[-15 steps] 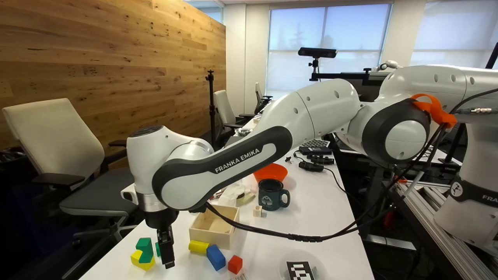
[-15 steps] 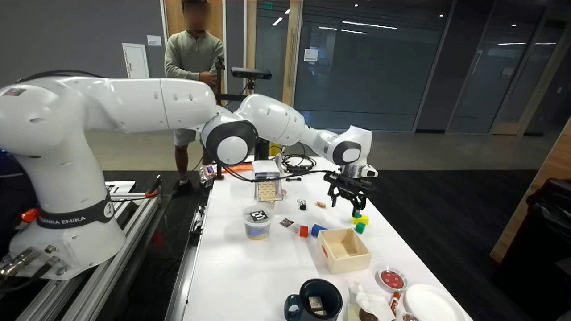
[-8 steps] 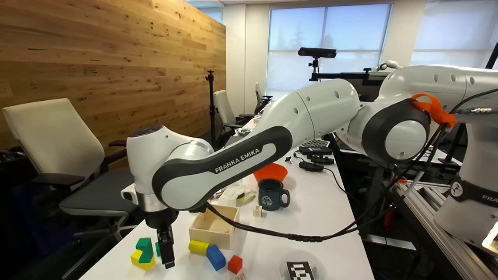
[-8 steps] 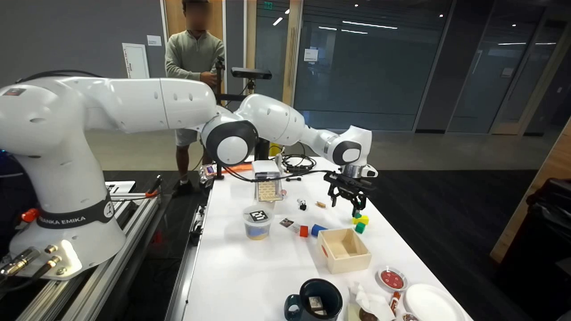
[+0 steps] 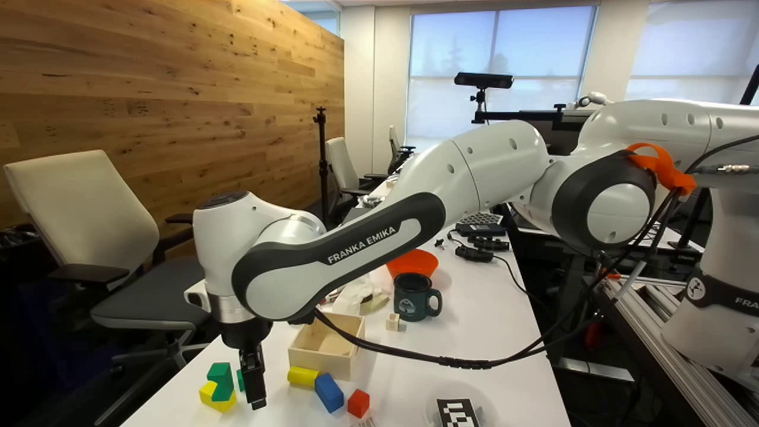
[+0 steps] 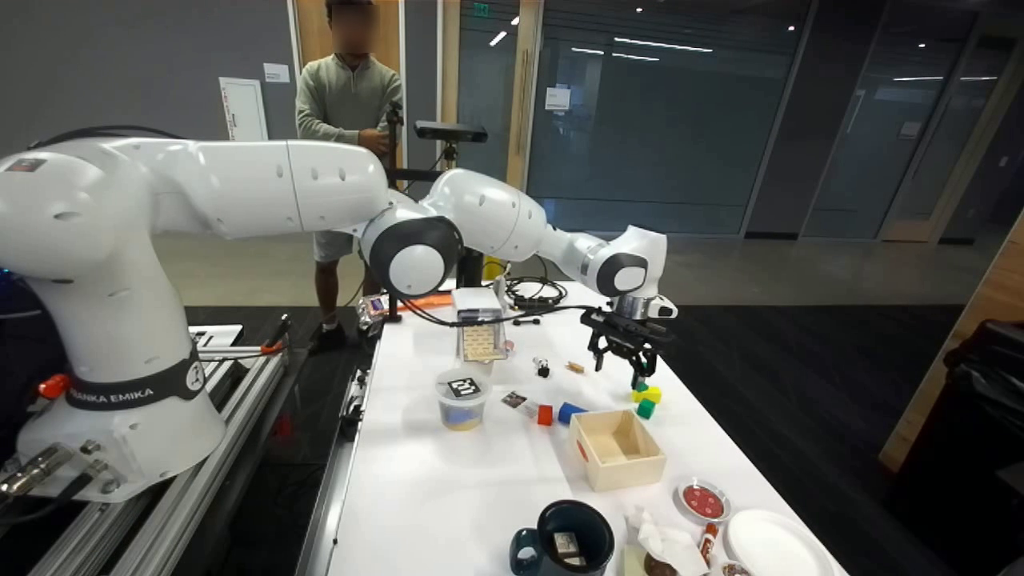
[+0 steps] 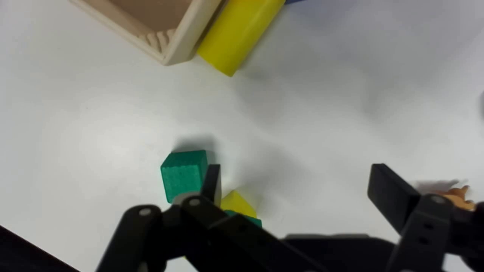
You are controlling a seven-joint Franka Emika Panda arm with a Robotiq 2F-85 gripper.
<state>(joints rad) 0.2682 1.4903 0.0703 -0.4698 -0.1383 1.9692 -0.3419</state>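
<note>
Fingers (image 7: 395,198) spread wide over table (image 7: 321,132).
Wrist view: green cube (image 7: 183,177) shows just beside one finger, orange toy (image 7: 458,196) near opposite one. In an exterior view, yellow block (image 5: 207,394) and green block (image 5: 221,375) near fingers, overlapping; can't tell if stacked. Yellow cylinder (image 5: 303,376) just beside box (image 5: 317,360), then blue block (image 5: 329,392), red cube (image 5: 359,403).
</note>
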